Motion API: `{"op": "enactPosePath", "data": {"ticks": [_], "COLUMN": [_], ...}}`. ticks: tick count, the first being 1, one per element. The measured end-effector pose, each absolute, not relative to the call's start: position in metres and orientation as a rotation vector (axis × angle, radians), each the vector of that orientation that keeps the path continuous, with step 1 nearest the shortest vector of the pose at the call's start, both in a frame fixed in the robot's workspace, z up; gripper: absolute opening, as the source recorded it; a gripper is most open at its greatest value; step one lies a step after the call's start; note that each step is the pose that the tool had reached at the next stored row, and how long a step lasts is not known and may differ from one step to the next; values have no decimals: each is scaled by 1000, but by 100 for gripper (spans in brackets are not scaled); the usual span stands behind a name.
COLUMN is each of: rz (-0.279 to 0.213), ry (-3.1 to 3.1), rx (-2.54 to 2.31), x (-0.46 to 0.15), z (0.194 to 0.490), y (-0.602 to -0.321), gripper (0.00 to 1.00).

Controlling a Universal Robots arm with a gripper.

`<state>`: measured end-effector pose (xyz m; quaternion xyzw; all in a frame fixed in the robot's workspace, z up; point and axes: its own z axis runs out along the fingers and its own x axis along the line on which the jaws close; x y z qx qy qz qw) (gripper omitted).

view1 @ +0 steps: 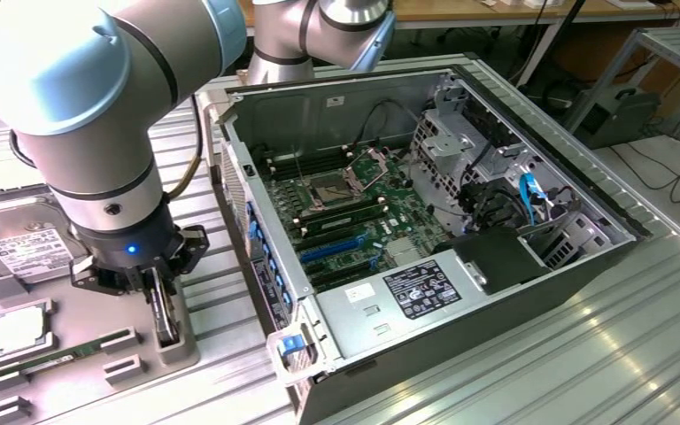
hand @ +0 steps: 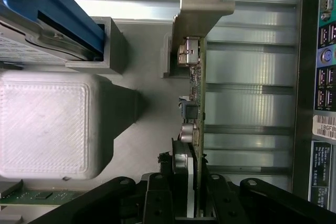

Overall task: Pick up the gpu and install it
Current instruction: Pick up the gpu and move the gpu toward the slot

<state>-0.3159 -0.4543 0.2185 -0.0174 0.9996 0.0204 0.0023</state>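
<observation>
The pincer (view1: 157, 288) pinches the gpu (view1: 166, 320), standing on edge in a grey holder (view1: 181, 351) beside the open computer case (view1: 316, 111).

gpu (view1: 166, 317) upright in tray (view1: 89, 312) slot, exterior view's left of computer case (view1: 517, 354).

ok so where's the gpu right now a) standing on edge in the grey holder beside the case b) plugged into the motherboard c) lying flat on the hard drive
a: the gpu stands on edge in the grey holder, directly under the claw, outside the open case.
</observation>
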Motion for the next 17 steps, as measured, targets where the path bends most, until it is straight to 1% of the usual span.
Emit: {"op": "enactPosePath", "data": {"ticks": [10,17], "rz": [64,64], "ry": [3136,3136], "rx": [-55,-55], "x": [-316,-316], "z": [219,228], "y": [-454,-454], "gripper": [29,29]}}
